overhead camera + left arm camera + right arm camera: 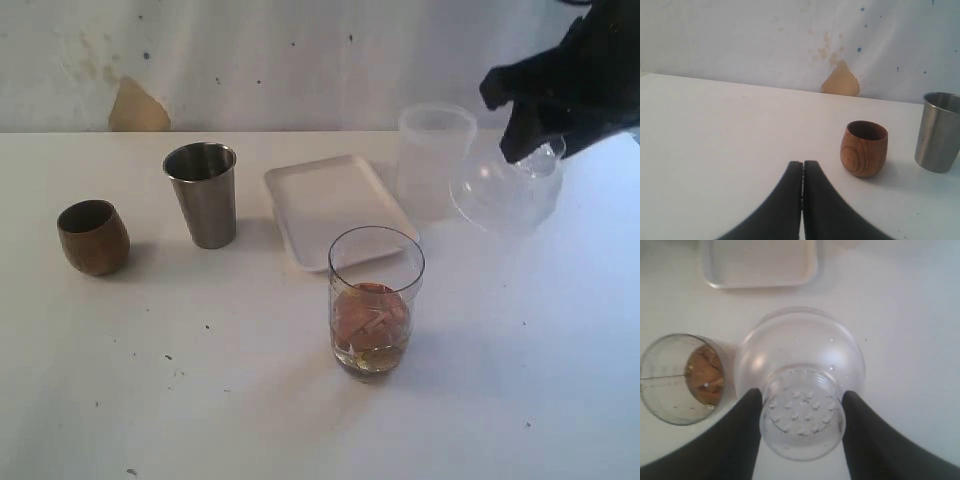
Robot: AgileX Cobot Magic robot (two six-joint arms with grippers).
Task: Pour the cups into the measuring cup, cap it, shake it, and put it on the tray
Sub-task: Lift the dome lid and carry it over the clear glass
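Gripping clear dome-shaped plastic cap (800,352) by neck, right gripper (802,412) clenched; cap tilted, right-rear of upright clear graduated plastic measuring cup (400,268).

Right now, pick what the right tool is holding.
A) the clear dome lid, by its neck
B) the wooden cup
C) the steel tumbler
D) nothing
A: the right tool is closed on either side of the neck of the dome lid, while the steel tumbler and the wooden cup stand apart on the table with nothing gripping them.
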